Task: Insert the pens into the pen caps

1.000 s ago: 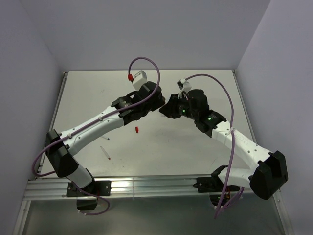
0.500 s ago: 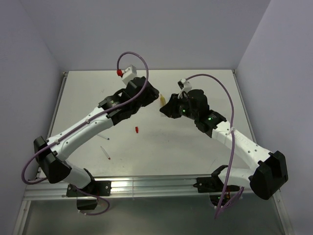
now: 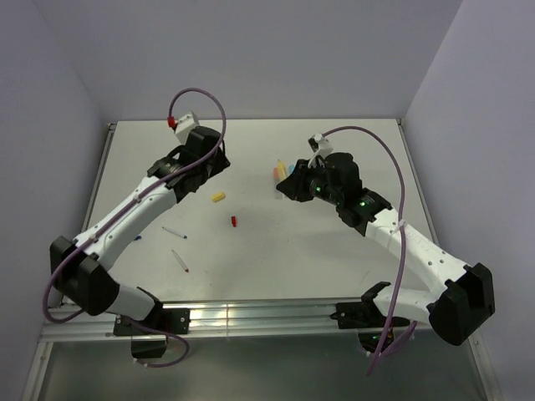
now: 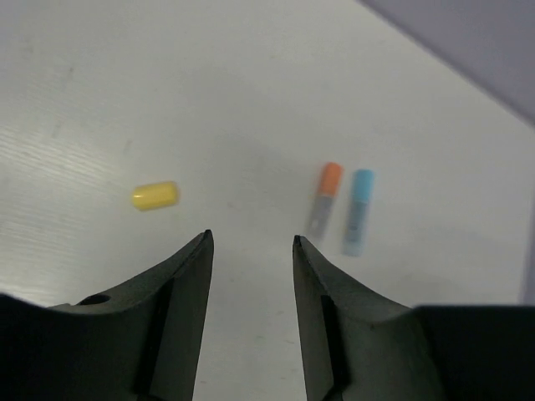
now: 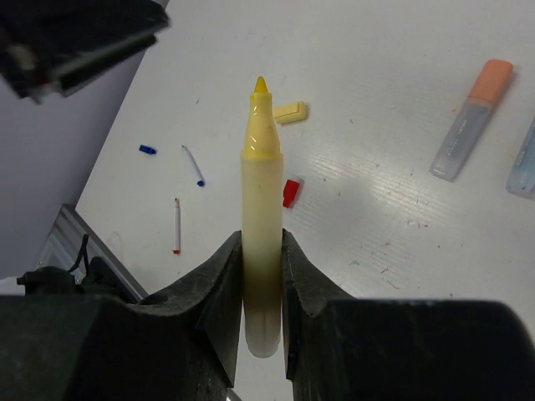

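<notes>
My right gripper (image 5: 261, 242) is shut on a yellow pen (image 5: 261, 167) with a pale body, its bare yellow tip pointing away from the wrist. The yellow pen cap (image 4: 155, 195) lies loose on the table (image 3: 334, 251), also visible from above (image 3: 218, 198). My left gripper (image 4: 251, 238) hovers open and empty near it, left of the right gripper (image 3: 284, 185). An orange marker (image 4: 324, 197) and a light-blue marker (image 4: 359, 211) lie side by side with their caps on. A red cap (image 5: 291, 192), a dark-blue cap (image 5: 147, 149), a blue-tipped thin pen (image 5: 193, 165) and a red-tipped thin pen (image 5: 176, 225) lie apart.
Purple cables loop above both arms. A metal rail (image 3: 251, 316) runs along the near table edge, and walls close in the far side and both flanks.
My left arm has drawn back to the left, away from the right gripper, and its jaws have opened. The yellow cap now lies on the table. The right gripper has barely moved.
</notes>
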Robot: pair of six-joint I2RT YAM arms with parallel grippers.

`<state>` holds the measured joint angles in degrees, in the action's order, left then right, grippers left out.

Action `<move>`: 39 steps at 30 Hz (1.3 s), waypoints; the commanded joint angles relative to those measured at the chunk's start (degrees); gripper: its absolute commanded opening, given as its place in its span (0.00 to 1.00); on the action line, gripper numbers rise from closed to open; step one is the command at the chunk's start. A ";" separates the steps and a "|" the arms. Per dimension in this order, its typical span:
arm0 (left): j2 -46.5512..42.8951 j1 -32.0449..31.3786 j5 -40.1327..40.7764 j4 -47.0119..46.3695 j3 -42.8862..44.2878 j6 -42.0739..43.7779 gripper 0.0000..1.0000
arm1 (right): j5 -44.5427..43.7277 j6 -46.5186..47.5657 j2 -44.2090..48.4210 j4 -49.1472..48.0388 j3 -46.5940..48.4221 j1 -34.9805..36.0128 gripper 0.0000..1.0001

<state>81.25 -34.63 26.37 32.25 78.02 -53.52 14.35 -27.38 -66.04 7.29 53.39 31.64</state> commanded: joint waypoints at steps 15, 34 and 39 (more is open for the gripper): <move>19.20 8.53 -21.27 -6.24 1.00 42.96 0.51 | 0.86 0.57 4.25 0.01 1.46 -0.44 0.00; 29.66 11.78 -23.30 -3.69 5.74 46.66 0.62 | 1.73 0.39 4.96 -0.61 0.67 -0.52 0.00; 31.15 11.87 -24.79 -2.81 5.74 46.84 0.62 | 1.56 0.39 5.22 -0.52 0.49 -0.52 0.00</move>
<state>111.98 -22.74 3.44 28.77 81.45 -7.99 15.94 -27.38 -62.59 8.21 53.34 31.55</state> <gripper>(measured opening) 0.618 0.270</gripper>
